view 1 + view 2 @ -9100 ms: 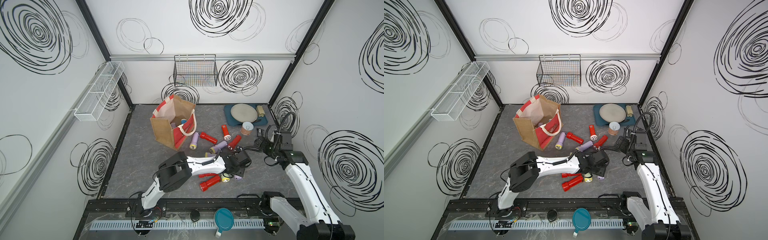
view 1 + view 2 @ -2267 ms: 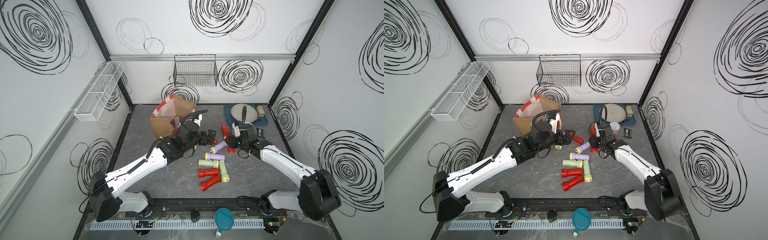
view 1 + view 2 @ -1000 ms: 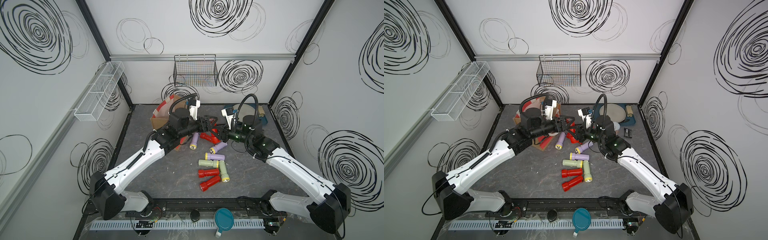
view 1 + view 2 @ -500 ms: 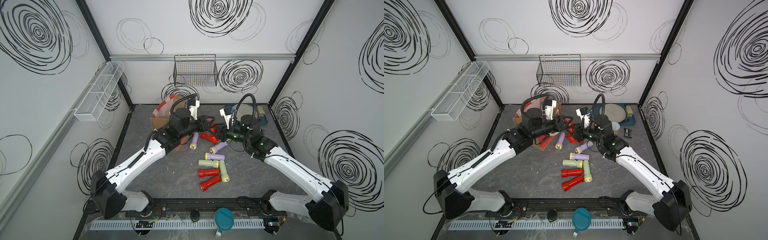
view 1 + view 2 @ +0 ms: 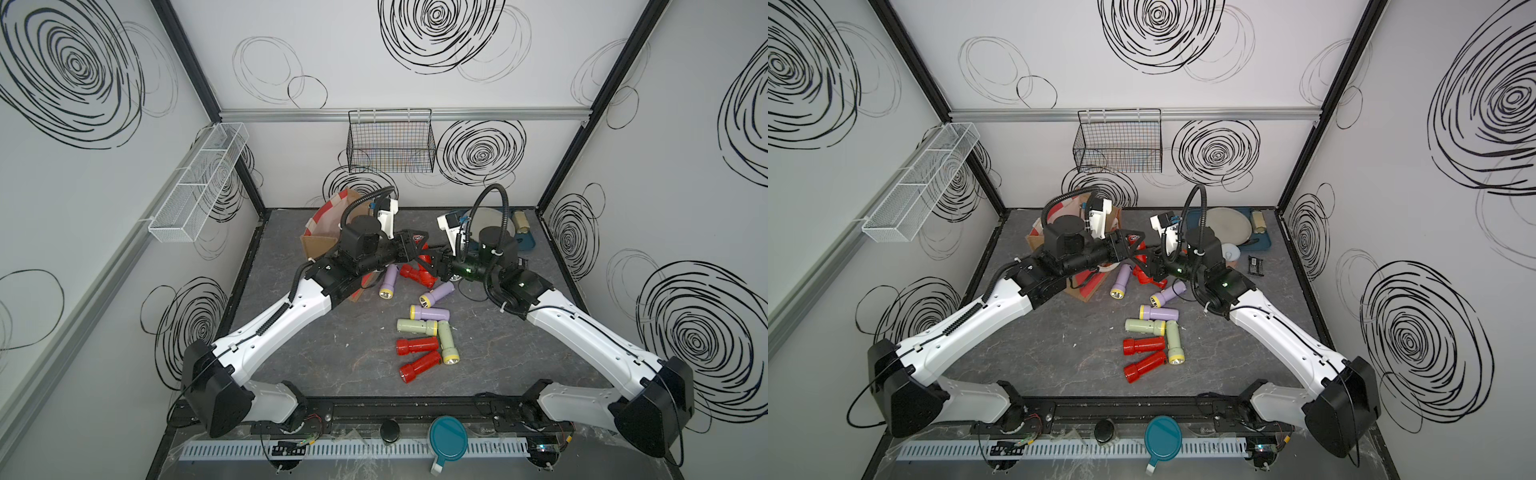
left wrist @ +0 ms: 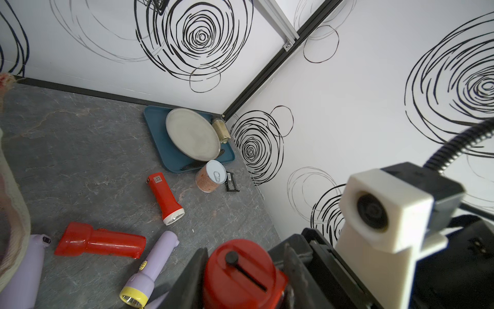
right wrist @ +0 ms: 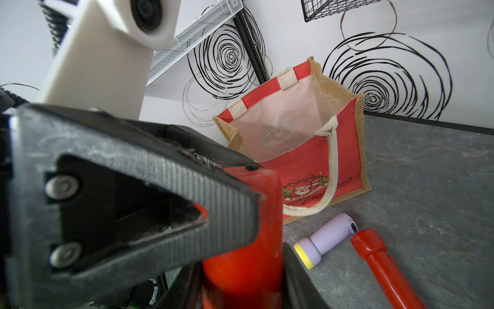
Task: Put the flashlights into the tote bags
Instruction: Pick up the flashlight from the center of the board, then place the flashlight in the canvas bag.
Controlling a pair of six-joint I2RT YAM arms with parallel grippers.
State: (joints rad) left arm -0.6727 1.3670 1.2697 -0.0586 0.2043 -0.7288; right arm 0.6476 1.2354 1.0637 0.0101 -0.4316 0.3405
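Note:
A red flashlight [image 5: 424,258] hangs in the air above the table's middle, and both grippers are shut on it. My left gripper [image 5: 412,250] clamps its butt end [image 6: 240,273]. My right gripper [image 7: 242,275] clamps its body [image 7: 248,214]. The tote bag [image 7: 307,139] stands open and upright at the back left [image 5: 328,220], partly hidden by my left arm in both top views. Several more flashlights lie on the table: lilac [image 5: 388,282], pale green [image 5: 415,326] and red [image 5: 417,345]. One red flashlight [image 6: 164,198] lies near the can.
A teal tray [image 6: 160,133] with a grey plate [image 6: 192,133] sits in the back right corner. A tan can [image 6: 211,176] and a small black block [image 6: 232,182] stand beside it. A black wire basket [image 5: 390,145] hangs on the back wall.
My left gripper's jaws have closed onto the red flashlight that my right gripper holds. Both arms have barely moved.

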